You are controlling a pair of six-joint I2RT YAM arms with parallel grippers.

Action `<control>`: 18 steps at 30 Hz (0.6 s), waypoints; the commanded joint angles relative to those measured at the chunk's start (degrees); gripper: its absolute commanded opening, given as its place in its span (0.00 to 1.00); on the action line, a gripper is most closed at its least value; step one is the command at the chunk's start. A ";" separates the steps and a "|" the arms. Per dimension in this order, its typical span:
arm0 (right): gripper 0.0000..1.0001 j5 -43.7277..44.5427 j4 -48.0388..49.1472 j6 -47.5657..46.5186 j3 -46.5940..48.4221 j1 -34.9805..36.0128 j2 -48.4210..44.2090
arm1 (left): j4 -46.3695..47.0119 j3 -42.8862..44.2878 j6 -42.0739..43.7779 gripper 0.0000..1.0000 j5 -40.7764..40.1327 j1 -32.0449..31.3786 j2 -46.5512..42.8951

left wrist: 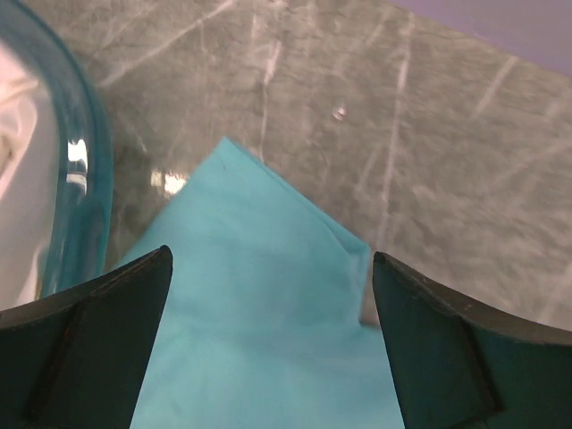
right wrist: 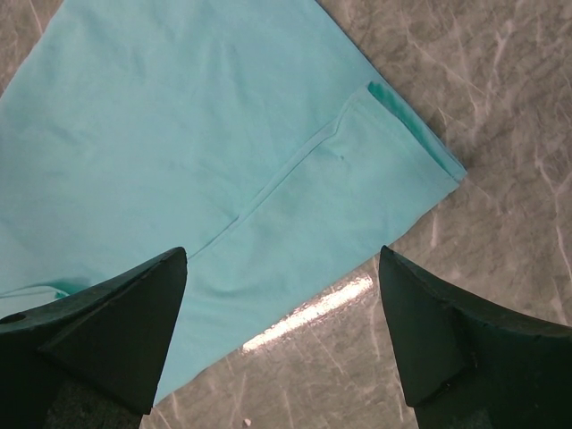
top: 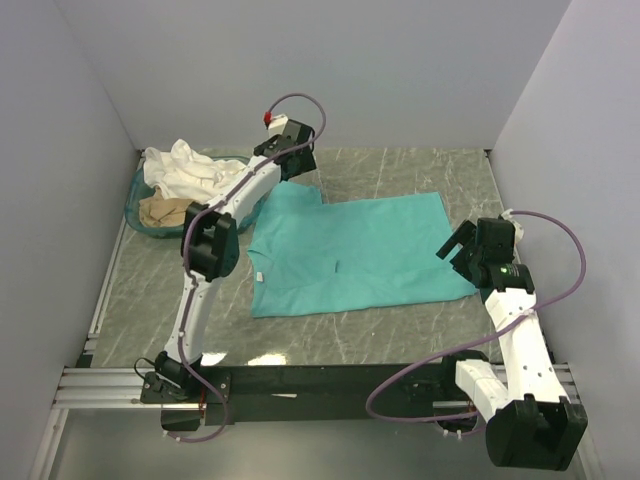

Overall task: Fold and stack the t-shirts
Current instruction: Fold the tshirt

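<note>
Two arms rise from the near edge of the table [top: 400, 170], and both grippers stand spread wide with nothing between their fingers. The right gripper [top: 455, 248] sits nearer, at the near right corner of the teal shirt [top: 360, 250]. In its wrist view the right gripper [right wrist: 281, 259] frames that corner, where the teal shirt [right wrist: 179, 116] shows a stitched seam and a darker edge strip, with bare marble beside it. Whether the fingers touch the cloth cannot be told. The teal shirt lies spread flat across the middle of the table, one sleeve reaching toward the far left. Over that far left sleeve hangs the left gripper [top: 295, 160]. Its own camera shows the left gripper [left wrist: 273, 259] released above a pointed tip of the teal shirt [left wrist: 259, 313], with the curved rim of the basket [left wrist: 89, 179] just to the left of the cloth. The basket [top: 135, 215] stands at the far left corner of the table. It holds a crumpled white shirt [top: 185, 168] piled at its far side, spilling over the rim, and a beige shirt [top: 165, 210] bunched at its near side.
</note>
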 commanded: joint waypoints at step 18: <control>0.94 -1.06 3.77 -1.01 0.35 -0.21 0.70 | 11.39 6.28 10.70 0.90 6.90 4.87 14.02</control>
